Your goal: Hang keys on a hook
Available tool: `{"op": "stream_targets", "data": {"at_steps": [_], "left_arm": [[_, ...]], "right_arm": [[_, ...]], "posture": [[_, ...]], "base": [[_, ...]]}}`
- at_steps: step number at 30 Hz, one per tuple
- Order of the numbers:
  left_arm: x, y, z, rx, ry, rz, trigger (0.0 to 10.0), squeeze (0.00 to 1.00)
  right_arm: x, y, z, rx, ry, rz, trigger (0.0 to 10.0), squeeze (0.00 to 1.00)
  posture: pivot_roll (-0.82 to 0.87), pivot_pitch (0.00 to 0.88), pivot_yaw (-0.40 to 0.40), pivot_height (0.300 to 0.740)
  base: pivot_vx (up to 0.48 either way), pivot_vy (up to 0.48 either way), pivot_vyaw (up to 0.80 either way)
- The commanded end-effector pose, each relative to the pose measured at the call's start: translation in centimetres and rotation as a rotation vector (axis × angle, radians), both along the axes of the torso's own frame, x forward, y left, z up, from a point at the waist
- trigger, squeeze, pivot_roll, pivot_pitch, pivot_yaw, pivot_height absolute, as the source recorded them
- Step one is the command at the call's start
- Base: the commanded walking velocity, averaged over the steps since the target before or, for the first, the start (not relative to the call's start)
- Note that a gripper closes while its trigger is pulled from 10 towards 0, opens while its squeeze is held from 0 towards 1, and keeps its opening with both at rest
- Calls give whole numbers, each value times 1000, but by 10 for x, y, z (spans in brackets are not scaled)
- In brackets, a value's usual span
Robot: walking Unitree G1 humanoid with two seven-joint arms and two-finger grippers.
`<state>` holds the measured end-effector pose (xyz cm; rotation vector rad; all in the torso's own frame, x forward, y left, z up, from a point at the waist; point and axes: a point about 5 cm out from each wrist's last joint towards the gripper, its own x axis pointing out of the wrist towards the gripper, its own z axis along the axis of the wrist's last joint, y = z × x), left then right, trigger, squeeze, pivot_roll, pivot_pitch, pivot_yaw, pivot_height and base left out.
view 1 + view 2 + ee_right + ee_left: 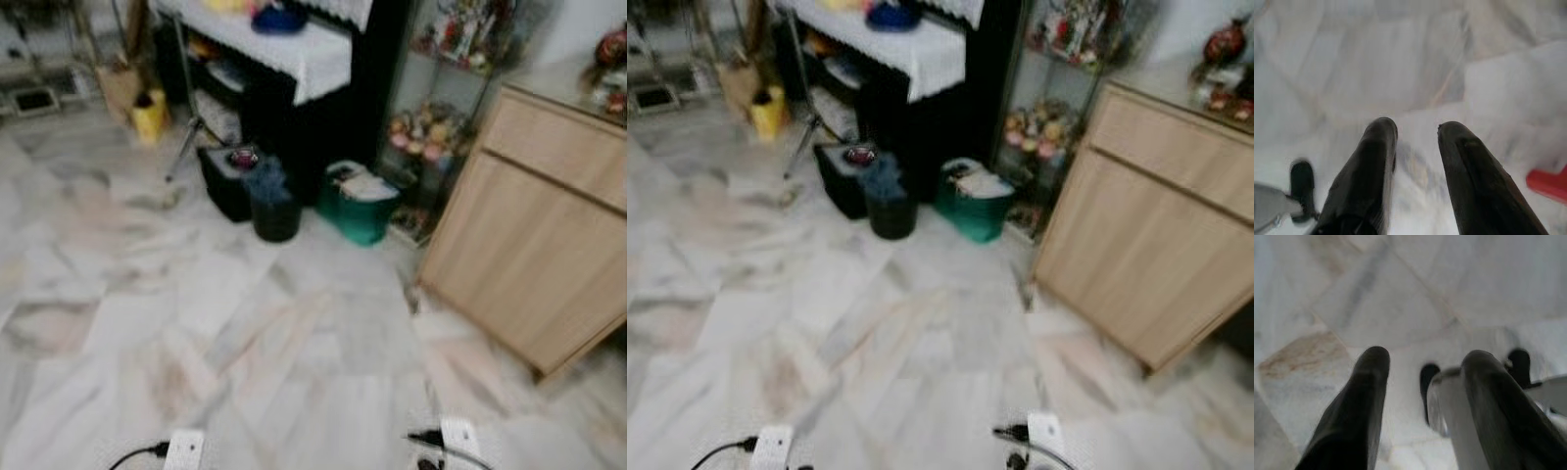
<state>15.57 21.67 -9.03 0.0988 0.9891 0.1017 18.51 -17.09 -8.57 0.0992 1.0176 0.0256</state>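
Observation:
Both arms hang low over the pale marble floor (pixel 294 352). In the left wrist view my left gripper (pixel 1426 356) is open, with only floor tiles between its black fingers (pixel 1371 387). A silver-white part of my own body (pixel 1449 406) lies just behind them. My right gripper (pixel 1417 127) is also open and holds nothing, its fingers (pixel 1376 156) pointing down at the marble. The head views are blurred.
A light wooden cabinet (pixel 549 225) stands at the right, with ornaments on top. Ahead is a black table with a white lace cloth (pixel 294 49). In front of it stand a black bin (pixel 274 211), a black box (pixel 225 176) and a green basket (pixel 358 211). A red object (pixel 1547 183) lies on the floor.

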Motion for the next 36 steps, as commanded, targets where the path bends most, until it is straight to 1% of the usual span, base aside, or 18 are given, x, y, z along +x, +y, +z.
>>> {"op": "stream_targets", "data": {"at_steps": [1,14,24,30,31,36], "left_arm": [[-3,-1,-2,5,22,-17,10000,0],[-4,1,-2,7,20,-4,10000,0],[-4,11,1,30,23,-19,10000,0],[-3,15,2,40,19,-30,10000,0],[-2,15,2,40,16,-34,10000,0],[-1,12,2,37,11,-48,10000,0]], "right_arm": [[-8,-2,-4,-4,29,-7,10000,0],[-7,-3,-3,-6,29,-8,10000,0],[-7,5,-4,15,27,-16,10000,0],[-7,6,-4,19,26,-35,10000,0],[-7,6,-4,21,24,-55,10000,0],[-9,4,-5,10,31,-72,10000,0]], "posture": [[61,3,-53,740],[69,7,-53,740],[75,4,-13,740],[73,8,-9,740],[71,10,-11,740],[70,11,-16,740]], "base": [[0,0,-712],[0,0,-709],[0,0,-704],[0,0,-681],[0,0,0],[0,-102,0]]}}
